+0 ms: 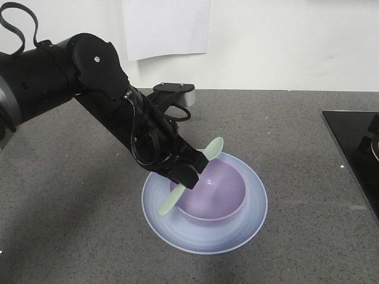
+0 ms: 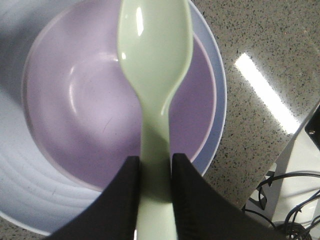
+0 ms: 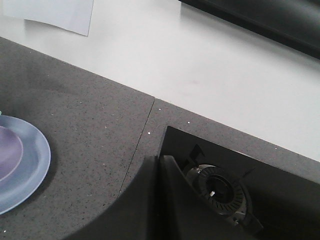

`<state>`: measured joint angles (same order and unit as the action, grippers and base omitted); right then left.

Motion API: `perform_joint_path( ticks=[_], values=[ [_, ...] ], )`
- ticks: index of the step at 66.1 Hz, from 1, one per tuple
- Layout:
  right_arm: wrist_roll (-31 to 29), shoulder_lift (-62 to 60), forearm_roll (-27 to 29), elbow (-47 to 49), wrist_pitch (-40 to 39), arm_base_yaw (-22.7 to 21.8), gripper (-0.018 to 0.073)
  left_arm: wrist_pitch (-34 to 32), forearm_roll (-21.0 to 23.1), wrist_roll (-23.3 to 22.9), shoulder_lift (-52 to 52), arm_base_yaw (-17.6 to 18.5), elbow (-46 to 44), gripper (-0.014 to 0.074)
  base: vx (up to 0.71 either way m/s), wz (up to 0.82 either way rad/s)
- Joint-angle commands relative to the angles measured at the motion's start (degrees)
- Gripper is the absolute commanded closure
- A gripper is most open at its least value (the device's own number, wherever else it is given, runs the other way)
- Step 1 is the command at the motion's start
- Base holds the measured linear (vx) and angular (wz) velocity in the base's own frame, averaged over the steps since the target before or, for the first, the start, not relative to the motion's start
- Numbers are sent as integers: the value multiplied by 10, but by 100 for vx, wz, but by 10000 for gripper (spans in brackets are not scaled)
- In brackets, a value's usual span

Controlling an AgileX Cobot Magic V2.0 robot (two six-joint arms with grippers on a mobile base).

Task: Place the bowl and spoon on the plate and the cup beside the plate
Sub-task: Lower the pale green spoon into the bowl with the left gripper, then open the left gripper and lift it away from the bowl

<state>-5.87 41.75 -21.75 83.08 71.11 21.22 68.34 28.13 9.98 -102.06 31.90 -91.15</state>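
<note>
Front view: saw the bowl point(image 1: 213, 189) sitting in the middle of the plate point(image 1: 251, 219). Saw the left gripper point(image 1: 188, 171) low over the near-left edge of the bowl, pinching the spoon point(image 1: 212, 147) by its handle. Spoon tilted, scoop end up past the far side of the bowl, handle tip down over the plate. No cup anywhere here. Left wrist view: looked down on the spoon point(image 2: 156, 75), held tight between both dark fingers point(image 2: 195, 200), scoop hanging over the inside of the bowl point(image 2: 75, 115), plate point(image 2: 30, 185) under it all. Right wrist view: a bit of the plate point(image 3: 35, 160) and bowl, some grey counter point(image 3: 90, 115), a stove burner and the white wall; could not tell about the right gripper's fingers. Step in hand, likely: putting the spoon in the bowl. Next: lower a little, then let go softly. Cup not yet placed.
</note>
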Motion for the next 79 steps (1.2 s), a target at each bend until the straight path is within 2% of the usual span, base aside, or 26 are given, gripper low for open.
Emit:
perform_joint_path(
  ticks=[1,16,23,40,49,56,64,71,74,79],
  values=[
    [0,4,-14,9,-44,-3,564,-8,26,1,27,2,-16,441,0,0],
    [1,4,-14,9,-40,-3,564,-8,26,-3,27,2,-16,283,0,0],
    [1,4,-14,9,-39,-3,564,-8,26,-3,27,2,-16,236,0,0],
    [1,4,-14,9,-40,-3,564,5,24,-4,40,0,-16,221,0,0],
    [1,4,-14,9,-40,-3,564,11,-9,-4,69,0,-16,222,0,0],
    [1,4,-14,9,-41,-3,564,11,-52,-20,103,0,-16,223,0,0],
    [1,4,-14,9,-42,-3,564,14,-139,-55,151,0,-16,223,0,0],
    [1,4,-14,9,-43,-3,564,21,-246,-100,194,0,-16,223,0,0],
    [1,4,-14,9,-45,-3,564,27,-309,-120,215,0,-16,223,0,0],
    [1,4,-14,9,-45,-3,564,30,-390,-155,247,0,-16,223,0,0]
  ],
)
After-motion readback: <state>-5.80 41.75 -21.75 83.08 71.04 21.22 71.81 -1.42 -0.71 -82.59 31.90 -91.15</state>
